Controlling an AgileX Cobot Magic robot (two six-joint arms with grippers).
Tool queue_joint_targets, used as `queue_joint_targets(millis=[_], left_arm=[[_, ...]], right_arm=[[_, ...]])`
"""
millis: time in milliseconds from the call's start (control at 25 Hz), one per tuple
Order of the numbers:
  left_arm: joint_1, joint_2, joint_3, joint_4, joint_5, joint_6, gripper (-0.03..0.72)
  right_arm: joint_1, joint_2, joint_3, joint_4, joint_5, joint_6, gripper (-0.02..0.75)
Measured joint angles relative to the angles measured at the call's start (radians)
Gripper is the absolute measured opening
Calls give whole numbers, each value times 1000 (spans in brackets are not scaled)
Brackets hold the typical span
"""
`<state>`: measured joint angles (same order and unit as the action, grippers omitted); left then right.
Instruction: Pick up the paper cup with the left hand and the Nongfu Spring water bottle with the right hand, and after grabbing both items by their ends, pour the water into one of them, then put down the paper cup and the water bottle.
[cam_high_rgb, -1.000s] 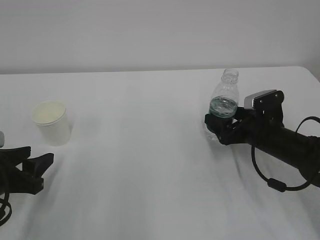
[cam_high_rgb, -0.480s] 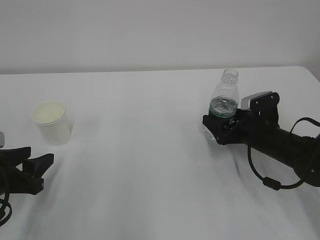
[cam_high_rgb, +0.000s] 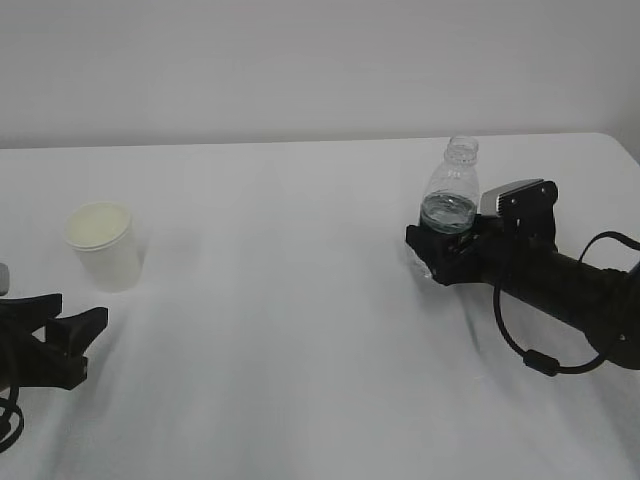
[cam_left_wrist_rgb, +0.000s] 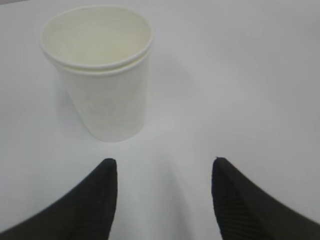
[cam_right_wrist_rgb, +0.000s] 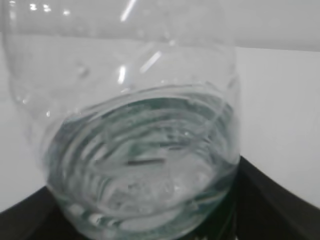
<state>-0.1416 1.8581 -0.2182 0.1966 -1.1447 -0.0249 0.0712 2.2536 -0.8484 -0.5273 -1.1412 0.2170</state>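
Exterior view: the right hand (cam_high_rgb: 438, 262) reaches in low over the white counter (cam_high_rgb: 290, 330) from the right edge, and its jaws stand around the lower part of the Nongfu Spring water bottle (cam_high_rgb: 451, 195). The bottle is upright, its open neck clear above the gripper. Whether the jaws press on the plastic or only flank it cannot be told from these pictures. In the right wrist view the bottle (cam_right_wrist_rgb: 135, 145) fills nearly the whole frame, with dark gripper parts at both lower corners close against its sides; the water (cam_right_wrist_rgb: 140, 170) sits in the lower portion, greenish through the ribbed wall, and the part above it is clear and empty.

The left hand (cam_high_rgb: 70, 340) rests low at the left edge of the counter, its jaws spread fairly wide and holding nothing. The paper cup (cam_high_rgb: 103, 245) stands upright just beyond them, apart from both fingers. From the left wrist view the cup (cam_left_wrist_rgb: 100, 75) lies ahead and somewhat left of the gap between the two black fingertips (cam_left_wrist_rgb: 97, 192); its pale cream inside looks empty.
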Motion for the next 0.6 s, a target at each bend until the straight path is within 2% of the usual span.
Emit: queue_joint_targets(millis=[600], left_arm=[[0, 0, 0, 7, 0, 0, 431]], right_arm=[[0, 0, 0, -22, 0, 2, 436]])
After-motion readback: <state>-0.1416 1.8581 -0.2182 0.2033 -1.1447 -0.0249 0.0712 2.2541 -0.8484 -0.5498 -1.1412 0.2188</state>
